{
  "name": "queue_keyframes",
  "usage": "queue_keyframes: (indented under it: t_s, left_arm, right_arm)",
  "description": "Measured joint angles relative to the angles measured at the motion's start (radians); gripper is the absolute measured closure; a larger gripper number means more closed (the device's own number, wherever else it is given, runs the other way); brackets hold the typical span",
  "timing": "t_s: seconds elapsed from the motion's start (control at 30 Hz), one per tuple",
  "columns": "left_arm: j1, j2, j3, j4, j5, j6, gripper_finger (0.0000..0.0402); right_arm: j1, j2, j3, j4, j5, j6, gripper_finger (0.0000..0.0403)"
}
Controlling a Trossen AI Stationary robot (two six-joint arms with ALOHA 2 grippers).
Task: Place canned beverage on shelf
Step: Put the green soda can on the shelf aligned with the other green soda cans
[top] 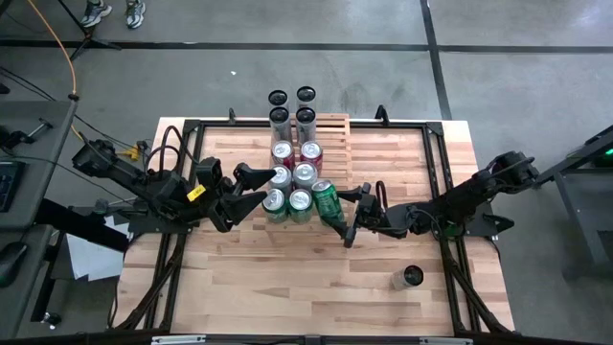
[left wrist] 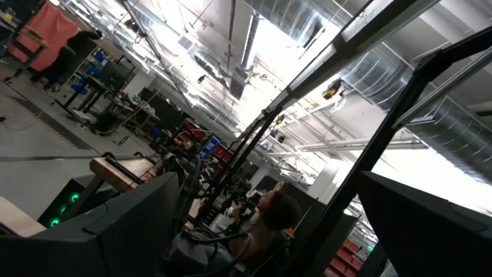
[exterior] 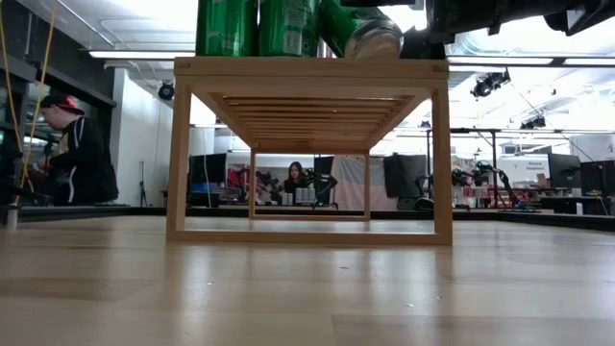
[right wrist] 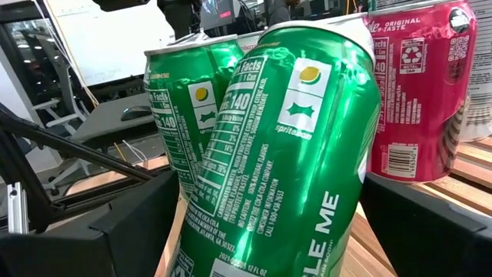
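Observation:
The light-wood shelf (top: 335, 134) (exterior: 307, 69) stands at the table's far middle and carries several upright cans: green, silver and red ones in front, dark ones (top: 305, 117) at the back. One green can (top: 328, 203) (right wrist: 292, 146) is tilted at the shelf's near right corner. Its top leans on the neighbouring green can (right wrist: 188, 115) and its base edge rests on the shelf top. My right gripper (top: 343, 217) is open, with a finger on either side of this can's lower part. My left gripper (top: 251, 187) waits open left of the cans, tipped upward. My right gripper comes level from the table's right, its fingers (right wrist: 123, 231) flanking the lower part (right wrist: 254, 246) of the tilted green can. I cannot tell whether they touch it.
A single can (top: 409, 278) stands upright on the table near the right front. Bare tabletop (top: 287, 278) stretches in front of the shelf. Dark frame rails (top: 182, 240) run along the table's sides. People sit and stand in the room beyond.

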Motion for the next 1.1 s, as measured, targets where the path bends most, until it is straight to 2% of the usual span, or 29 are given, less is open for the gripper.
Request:
queue_keyframes:
  t_s: [0.57, 0.67, 0.9, 1.1]
  left_arm:
    - [0.000, 0.000, 0.000, -0.001, 0.000, 0.000, 0.0009]
    - [0.000, 0.000, 0.000, 0.000, 0.000, 0.000, 0.0009]
    - [0.000, 0.000, 0.000, 0.000, 0.000, 0.000, 0.0009]
    - [0.000, 0.000, 0.000, 0.000, 0.000, 0.000, 0.0009]
  right_arm:
    - [0.000, 0.000, 0.000, 0.000, -0.005, -0.044, 0.0022]
    - [0.000, 0.000, 0.000, 0.001, -0.005, -0.035, 0.0036]
    - [0.000, 0.000, 0.000, 0.004, -0.009, -0.018, 0.0102]
    - [0.000, -0.011, 0.000, -0.005, -0.009, 0.005, 0.0103]
